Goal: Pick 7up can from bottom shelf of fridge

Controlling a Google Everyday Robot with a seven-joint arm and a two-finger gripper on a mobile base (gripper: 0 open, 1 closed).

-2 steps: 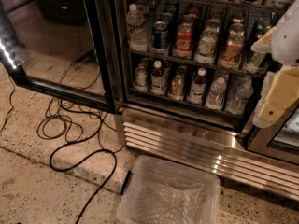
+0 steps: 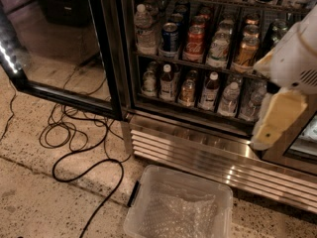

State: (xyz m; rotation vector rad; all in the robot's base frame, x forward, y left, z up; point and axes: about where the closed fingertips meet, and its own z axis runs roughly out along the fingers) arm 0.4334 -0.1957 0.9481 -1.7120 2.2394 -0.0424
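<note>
The 7up can point(image 2: 148, 83) stands at the left end of the fridge's point(image 2: 113, 58) bottom shelf point(image 2: 190, 107). The claw point(image 2: 273, 127) hangs before the shelf's right end, well apart from the can. It is wide open. It has dropped lower and leftward since before.

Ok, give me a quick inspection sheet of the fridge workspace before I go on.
Surface: bottom shelf of the fridge, stocked in rows.
Job's things: 7up can, seemingly the short can at the shelf's left end, upright.
Clutter: white-capped bottles beside it.
Grippers: gripper at the right, before the shelf's right end, far from the can.
Cables: black cable looped on the floor.
Surroundings: glass door open at left; clear bin below the grille.
</note>
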